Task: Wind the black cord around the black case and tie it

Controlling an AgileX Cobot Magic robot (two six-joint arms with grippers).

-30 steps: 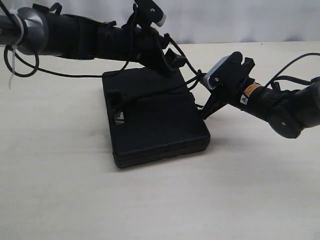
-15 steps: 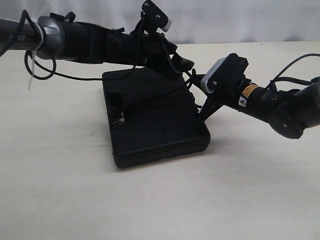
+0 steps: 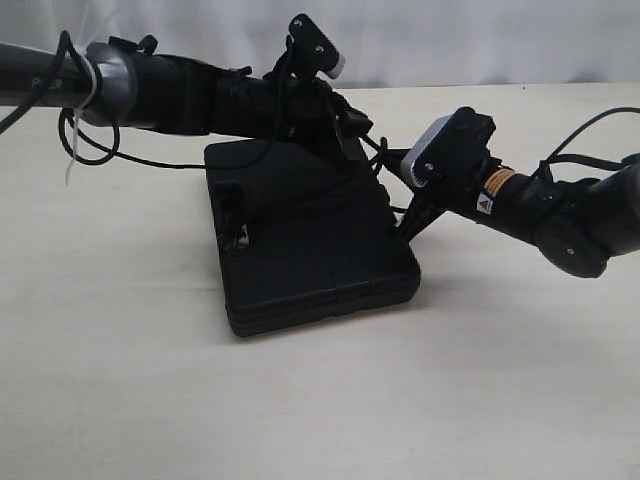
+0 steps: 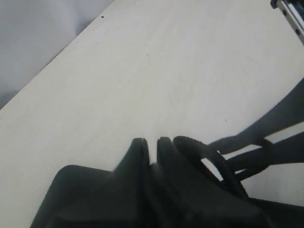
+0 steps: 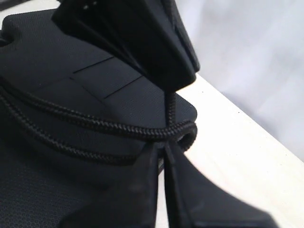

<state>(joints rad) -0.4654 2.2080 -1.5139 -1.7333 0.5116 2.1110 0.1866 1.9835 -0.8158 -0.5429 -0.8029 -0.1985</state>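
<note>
From where I sit: pale cream table (image 3: 120, 400), matte top. Light grey backdrop (image 3: 450, 40) hangs just behind the table's far edge.

Left arm (image 3: 170, 95): stretched near level from desk's left edge toward middle. Wrist camera (image 3: 318, 45) on top.
Left gripper (image 3: 358, 128): fingers (image 4: 140, 154) pressed almost together, closed.
Right arm (image 3: 570, 225): low, reaching in from desk's right edge, rising from elbow toward gripper.
Right gripper (image 3: 408, 222): tips pointing left, nearly level, jaws closed, pinching cord (image 5: 95, 124) strand.
</note>
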